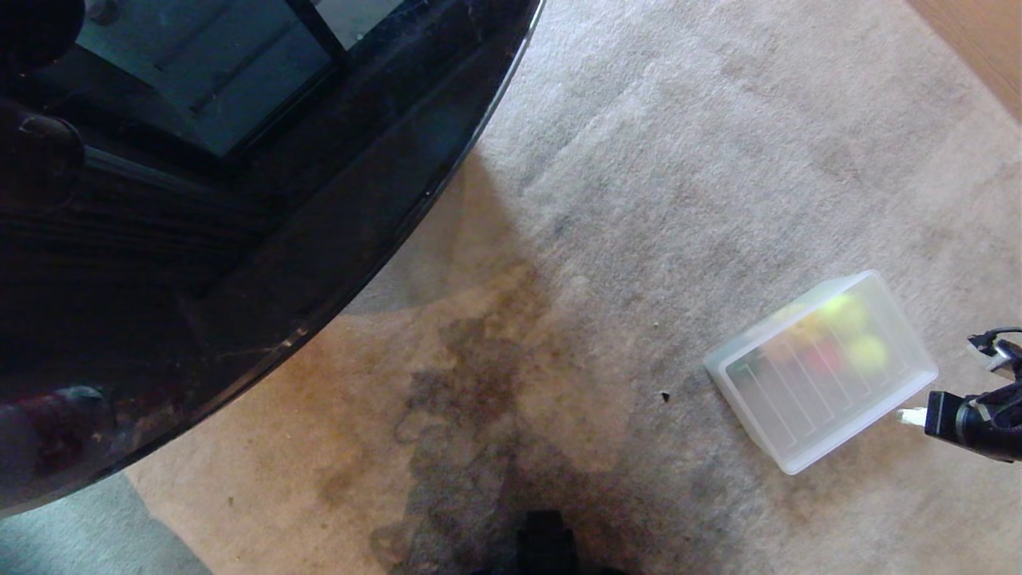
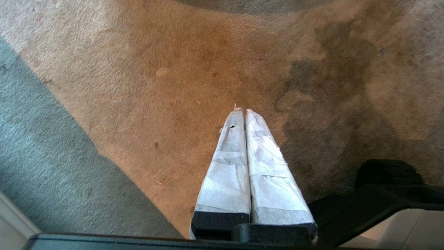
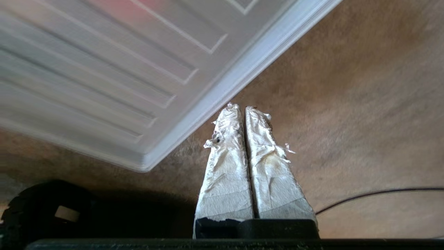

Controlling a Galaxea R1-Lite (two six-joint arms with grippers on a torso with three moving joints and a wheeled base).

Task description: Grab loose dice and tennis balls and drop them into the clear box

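With my right gripper [image 3: 244,108] clenched on nothing just beside the clear box [image 1: 822,371], which sits lidded with the dice and tennis balls blurred inside, I should back away cleanly without nudging its corner.

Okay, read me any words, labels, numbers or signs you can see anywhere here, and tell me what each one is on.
No readable text in any view.
Clear box, lid on: ribbed lines only, no writing visible.
Tape-wrapped fingers of the right pincer and the left pincer: blank.
Pale patch on a dark part in the right wrist view: too blurred to read.
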